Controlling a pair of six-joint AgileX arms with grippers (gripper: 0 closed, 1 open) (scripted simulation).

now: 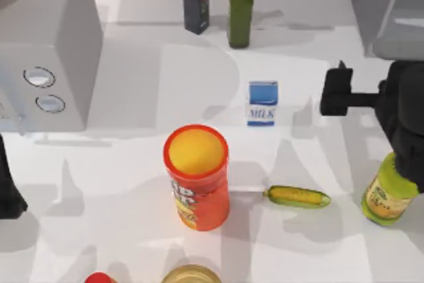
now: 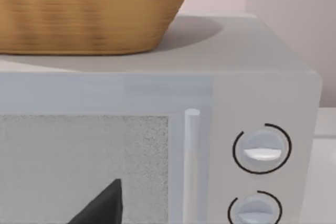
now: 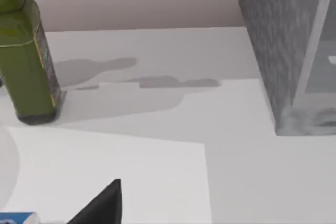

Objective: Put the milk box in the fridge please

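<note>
The milk box [image 1: 263, 103], a small blue-and-white carton with "MILK" on its front, stands upright on the white table right of the middle. Its blue corner [image 3: 18, 217] shows in the right wrist view. The fridge [image 1: 381, 11] is the dark-grey cabinet with a pale door panel at the back right corner, and it appears as the fridge [image 3: 281, 51] in the right wrist view. My right gripper [image 1: 331, 94] hovers to the right of the milk box, apart from it and pointing toward the back of the table. My left arm [image 1: 8, 193] is parked at the left edge.
A light-grey appliance [image 1: 50, 51] with two dials and a wicker basket [image 2: 89, 9] on top fills the back left. A dark bottle [image 1: 196, 1] and a green bottle [image 1: 240, 11] stand behind the milk box. In front stand an orange chip can [image 1: 197, 177], a yellow-green cob [image 1: 297, 197] and a labelled bottle [image 1: 387, 197].
</note>
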